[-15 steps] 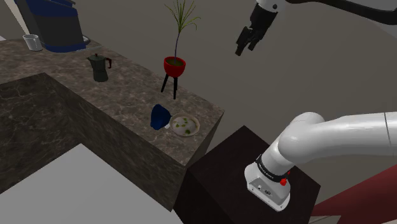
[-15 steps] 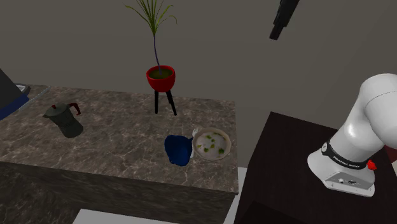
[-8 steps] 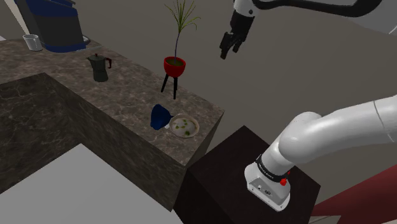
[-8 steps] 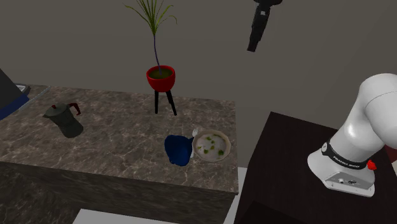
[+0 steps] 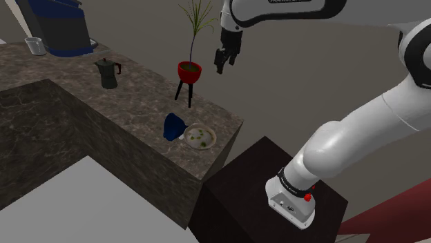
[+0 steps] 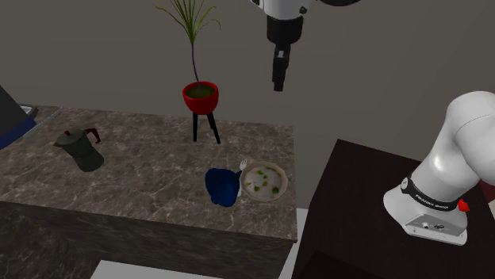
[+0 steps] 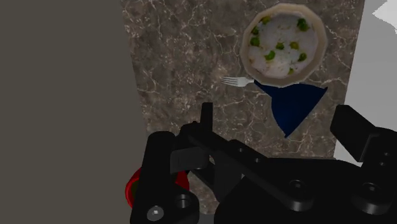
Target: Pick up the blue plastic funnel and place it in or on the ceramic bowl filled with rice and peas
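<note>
Gripper (image 5: 222, 65) hung high over the counter (image 5: 131, 103) beside the potted plant (image 5: 189, 70), fingers spread and empty. The blue funnel (image 5: 173, 126) lay on its side, touching the bowl (image 5: 201, 137). Judgement: the height gave clearance above the plant for the approach.

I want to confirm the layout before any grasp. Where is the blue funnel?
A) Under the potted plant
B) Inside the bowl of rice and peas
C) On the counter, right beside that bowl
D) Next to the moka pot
C: the blue funnel lies on the stone counter right beside the bowl of rice and peas, not in it.
</note>
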Robot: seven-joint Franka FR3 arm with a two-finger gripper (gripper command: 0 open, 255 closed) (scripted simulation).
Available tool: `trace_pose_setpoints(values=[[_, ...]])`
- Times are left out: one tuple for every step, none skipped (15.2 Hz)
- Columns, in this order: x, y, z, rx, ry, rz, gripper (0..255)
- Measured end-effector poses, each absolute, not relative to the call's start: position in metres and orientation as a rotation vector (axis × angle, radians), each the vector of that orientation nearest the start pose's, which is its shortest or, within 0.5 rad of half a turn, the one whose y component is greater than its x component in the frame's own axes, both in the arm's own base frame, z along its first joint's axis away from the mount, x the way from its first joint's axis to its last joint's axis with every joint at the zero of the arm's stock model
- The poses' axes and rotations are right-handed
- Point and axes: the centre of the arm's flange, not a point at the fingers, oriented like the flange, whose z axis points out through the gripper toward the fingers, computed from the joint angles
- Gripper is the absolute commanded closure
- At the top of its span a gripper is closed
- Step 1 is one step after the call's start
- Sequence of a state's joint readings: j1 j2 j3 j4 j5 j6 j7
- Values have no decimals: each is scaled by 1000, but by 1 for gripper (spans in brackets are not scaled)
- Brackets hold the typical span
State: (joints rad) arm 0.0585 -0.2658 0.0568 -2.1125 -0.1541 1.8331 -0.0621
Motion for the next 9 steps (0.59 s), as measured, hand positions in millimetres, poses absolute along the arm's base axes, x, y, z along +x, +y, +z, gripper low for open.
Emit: trace_pose_setpoints(values=[[486, 50, 517, -3288, -381, 34, 0], [498, 53, 510, -3290, -404, 56, 0], [507, 57, 501, -3291, -427, 75, 0], [516, 65, 492, -3292, -451, 95, 0], [525, 70, 480, -3293, -475, 114, 0], [536, 77, 469, -3294, -498, 134, 0], [546, 82, 461, -3294, -521, 154, 0], [555, 88, 450, -3293, -545, 174, 0], [564, 94, 440, -3293, -568, 194, 0]])
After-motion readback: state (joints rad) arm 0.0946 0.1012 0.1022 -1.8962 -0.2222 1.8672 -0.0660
